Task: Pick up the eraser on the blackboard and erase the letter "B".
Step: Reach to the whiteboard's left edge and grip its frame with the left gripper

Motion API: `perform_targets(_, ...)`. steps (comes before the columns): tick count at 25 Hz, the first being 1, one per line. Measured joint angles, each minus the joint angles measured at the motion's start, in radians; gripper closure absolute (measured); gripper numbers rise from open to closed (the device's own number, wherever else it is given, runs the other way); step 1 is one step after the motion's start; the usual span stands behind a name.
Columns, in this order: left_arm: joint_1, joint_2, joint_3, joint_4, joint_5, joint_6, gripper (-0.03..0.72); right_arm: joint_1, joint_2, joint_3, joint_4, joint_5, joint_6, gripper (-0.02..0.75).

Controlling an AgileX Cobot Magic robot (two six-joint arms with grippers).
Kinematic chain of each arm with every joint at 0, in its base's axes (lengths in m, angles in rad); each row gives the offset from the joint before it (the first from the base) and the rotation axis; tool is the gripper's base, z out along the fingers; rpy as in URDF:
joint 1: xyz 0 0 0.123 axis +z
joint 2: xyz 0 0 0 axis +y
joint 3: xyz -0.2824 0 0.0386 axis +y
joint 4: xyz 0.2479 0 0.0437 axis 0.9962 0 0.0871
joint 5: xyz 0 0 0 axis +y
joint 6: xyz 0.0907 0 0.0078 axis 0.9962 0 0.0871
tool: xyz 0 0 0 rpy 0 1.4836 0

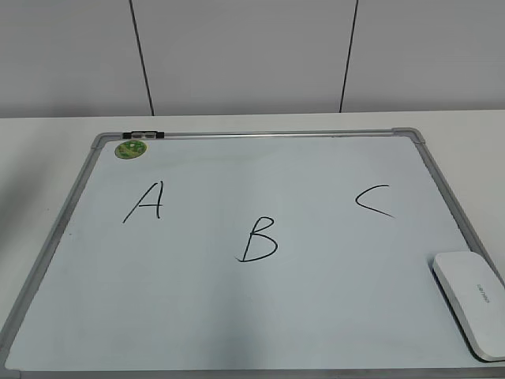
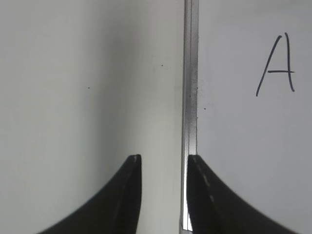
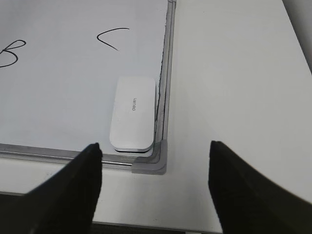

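Observation:
The blackboard (image 1: 237,316) is a white board with a grey frame, lying flat on the table. The black letter "B" (image 1: 258,239) stands in its middle, between an "A" (image 1: 145,201) and a "C" (image 1: 373,200). The white eraser (image 1: 470,301) lies on the board's near right corner; it also shows in the right wrist view (image 3: 133,113), with part of the "B" (image 3: 9,54) at the left edge. My right gripper (image 3: 155,146) is open and empty, above the table just short of that corner. My left gripper (image 2: 164,158) is open and empty over the board's left frame (image 2: 190,97). Neither gripper shows in the exterior view.
A round green magnet (image 1: 131,148) and a black clip (image 1: 143,135) sit at the board's far left corner. White table (image 3: 234,97) surrounds the board. A panelled wall (image 1: 252,55) stands behind.

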Motion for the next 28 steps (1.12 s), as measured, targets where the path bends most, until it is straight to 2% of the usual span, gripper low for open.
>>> perform_targets(8, -0.002, 0.166, -0.072, -0.002, 0.002, 0.002, 0.447, 0.000, 0.000, 0.000, 0.000, 0.000, 0.000, 0.227)
perform_targets(16, -0.052, 0.308, -0.138, -0.025, -0.004, 0.034, 0.447, 0.000, 0.000, 0.000, 0.000, 0.001, 0.000, 0.227)
perform_targets(28, -0.054, 0.529, -0.220, -0.037, 0.010, 0.036, 0.447, 0.000, 0.000, 0.000, 0.000, 0.001, 0.000, 0.227)
